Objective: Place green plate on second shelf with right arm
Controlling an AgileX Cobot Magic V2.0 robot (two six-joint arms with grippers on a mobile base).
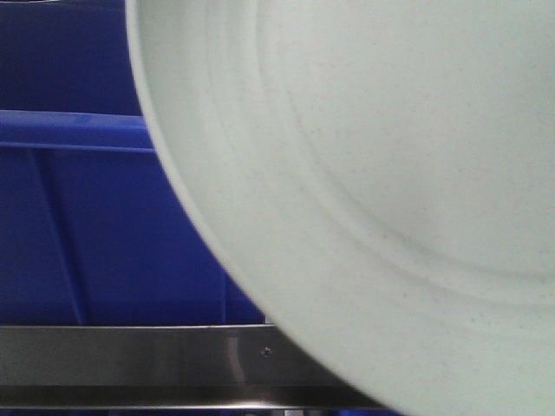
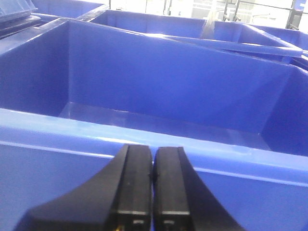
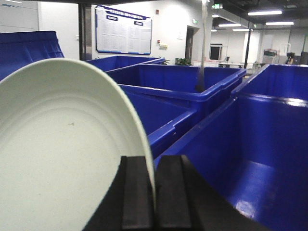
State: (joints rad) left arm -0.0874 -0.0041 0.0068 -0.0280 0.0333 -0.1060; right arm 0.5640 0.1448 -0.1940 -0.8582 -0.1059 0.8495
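Green plate [image 3: 62,154]: was seen standing on edge at the left of the right wrist view, its rim pinched between the closed fingers of the right gripper [image 3: 154,168].
Left gripper [image 2: 152,159]: was seen at bottom centre, fingers pressed together with nothing between, over a blue bin [image 2: 144,82].
Metal rail [image 1: 130,355]: was seen at lower left of the front view, partly covered by the plate.
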